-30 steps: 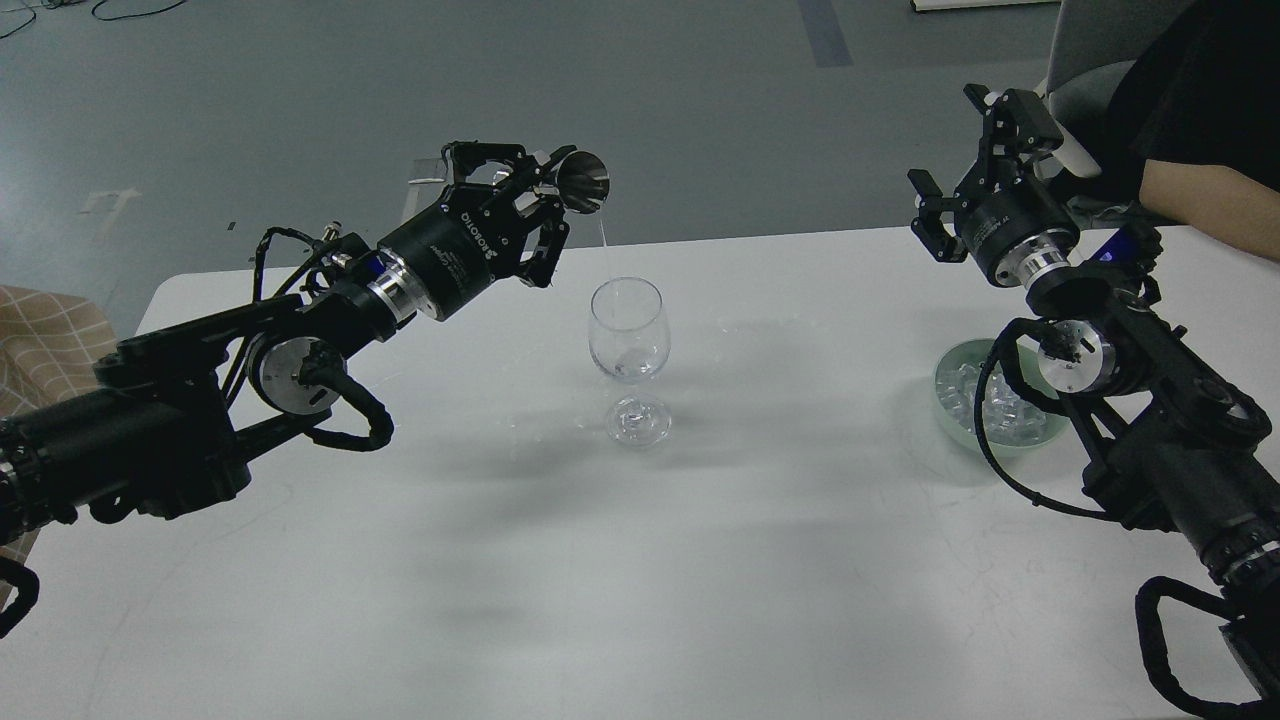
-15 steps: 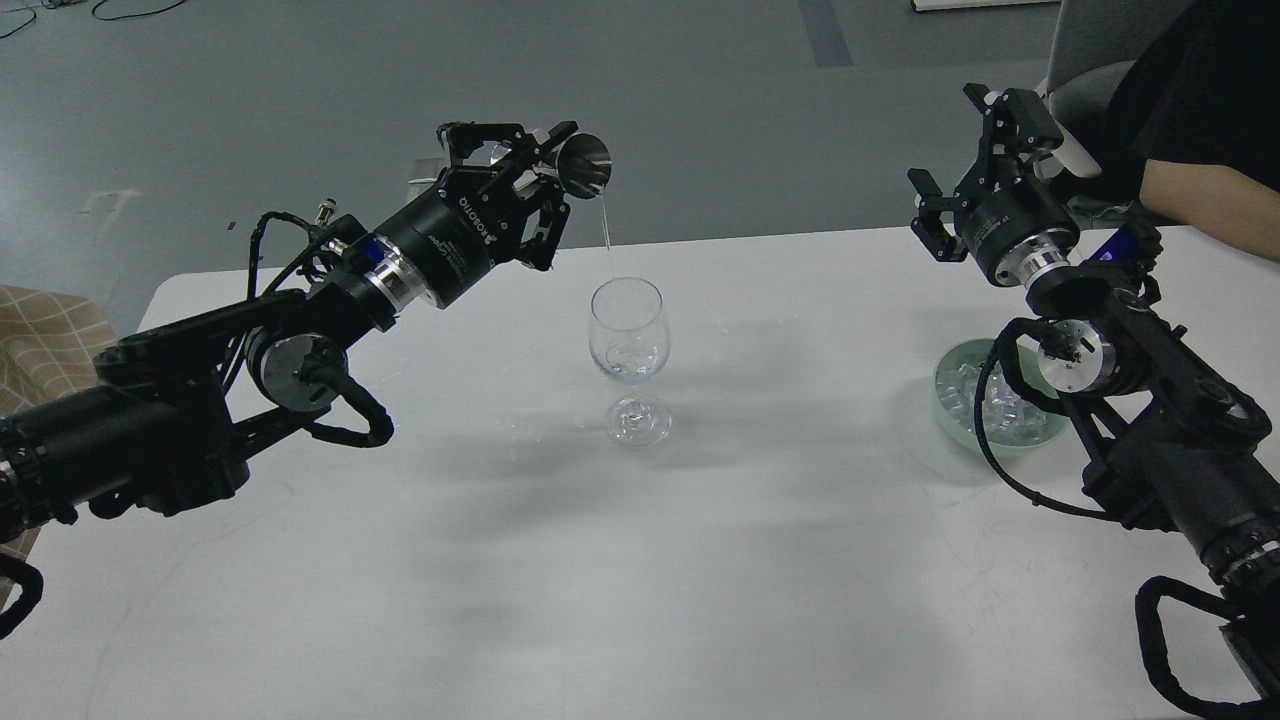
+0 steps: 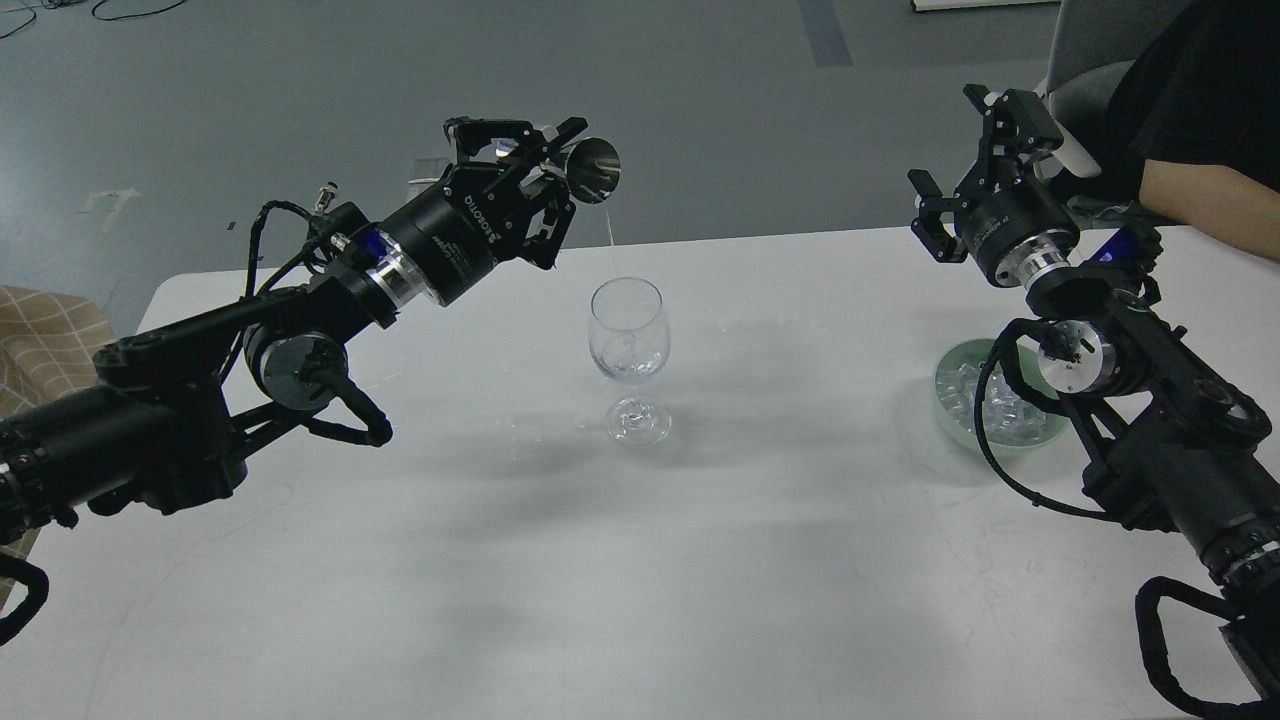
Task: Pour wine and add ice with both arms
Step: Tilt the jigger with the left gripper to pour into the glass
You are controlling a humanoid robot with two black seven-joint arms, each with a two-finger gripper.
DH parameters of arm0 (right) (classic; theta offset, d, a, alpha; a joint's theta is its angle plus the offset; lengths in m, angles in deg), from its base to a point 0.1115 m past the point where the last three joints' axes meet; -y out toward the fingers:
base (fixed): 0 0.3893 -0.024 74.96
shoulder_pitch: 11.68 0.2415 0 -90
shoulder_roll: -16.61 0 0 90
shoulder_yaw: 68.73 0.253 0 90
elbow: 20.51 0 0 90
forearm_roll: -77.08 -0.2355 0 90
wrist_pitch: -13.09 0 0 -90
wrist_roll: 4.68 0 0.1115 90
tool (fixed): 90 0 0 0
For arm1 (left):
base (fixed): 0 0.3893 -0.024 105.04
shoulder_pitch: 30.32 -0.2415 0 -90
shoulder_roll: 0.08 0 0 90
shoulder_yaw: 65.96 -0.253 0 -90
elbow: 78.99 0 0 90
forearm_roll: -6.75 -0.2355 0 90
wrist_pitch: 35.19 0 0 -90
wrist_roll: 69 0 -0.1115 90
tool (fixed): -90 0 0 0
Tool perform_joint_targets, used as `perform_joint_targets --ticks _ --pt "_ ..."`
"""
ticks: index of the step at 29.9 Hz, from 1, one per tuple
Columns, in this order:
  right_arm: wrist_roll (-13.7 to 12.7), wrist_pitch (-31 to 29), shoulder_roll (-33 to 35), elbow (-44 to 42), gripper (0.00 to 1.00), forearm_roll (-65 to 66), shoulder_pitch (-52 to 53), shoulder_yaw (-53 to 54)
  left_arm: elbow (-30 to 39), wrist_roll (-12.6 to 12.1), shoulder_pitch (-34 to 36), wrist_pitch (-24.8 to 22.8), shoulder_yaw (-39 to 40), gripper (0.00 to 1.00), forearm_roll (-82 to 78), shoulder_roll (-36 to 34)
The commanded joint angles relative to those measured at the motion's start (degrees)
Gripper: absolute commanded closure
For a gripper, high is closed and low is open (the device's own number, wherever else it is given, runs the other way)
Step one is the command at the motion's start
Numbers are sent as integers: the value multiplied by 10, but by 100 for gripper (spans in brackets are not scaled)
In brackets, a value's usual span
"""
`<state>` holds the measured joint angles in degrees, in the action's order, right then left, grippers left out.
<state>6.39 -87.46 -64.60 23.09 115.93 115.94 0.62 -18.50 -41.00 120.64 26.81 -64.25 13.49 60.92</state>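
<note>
My left gripper (image 3: 545,165) is shut on a small silver metal cup (image 3: 592,170), tipped on its side above and just left of the clear stemmed glass (image 3: 628,335). A faint thin thread of wine (image 3: 609,232) hangs below the cup's lip, over the glass. A little clear wine lies at the bottom of the glass bowl. My right gripper (image 3: 968,152) is open and empty, held high beyond the pale green bowl (image 3: 944,378). The ice (image 3: 1002,408) is heaped in that bowl, partly hidden by my right arm.
The glass stands mid-table on the white table (image 3: 760,560). A person's bare forearm (image 3: 1205,205) and a grey chair (image 3: 1090,90) are at the back right, close behind my right gripper. A checked cloth (image 3: 40,340) is at the left edge.
My left gripper rose slightly and turned the cup's mouth further round. A clear stream showed half a second ago; now it is only a faint thread. The right arm has not moved.
</note>
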Motion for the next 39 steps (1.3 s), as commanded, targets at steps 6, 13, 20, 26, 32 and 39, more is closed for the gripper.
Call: perform_joint_targets --ticks 6,13,20,26,32,39 --pt "0 0 1 0 0 0 0 0 1 0 -25 0 42 100 -62 5" --pt "0 0 0 0 0 0 -3 0 -11 0 -36 0 50 100 -69 6" --pt "0 0 0 0 0 0 -3 0 -42 0 -43 0 50 100 -80 10" --pt "0 0 0 1 0 0 -3 1 -42 0 -51 0 59 100 -124 11" --pt "0 0 0 1 0 0 -3 1 -42 0 -60 0 85 100 -178 11" --pt "1 0 0 0 0 0 -3 1 -42 0 -61 7 100 100 -207 11"
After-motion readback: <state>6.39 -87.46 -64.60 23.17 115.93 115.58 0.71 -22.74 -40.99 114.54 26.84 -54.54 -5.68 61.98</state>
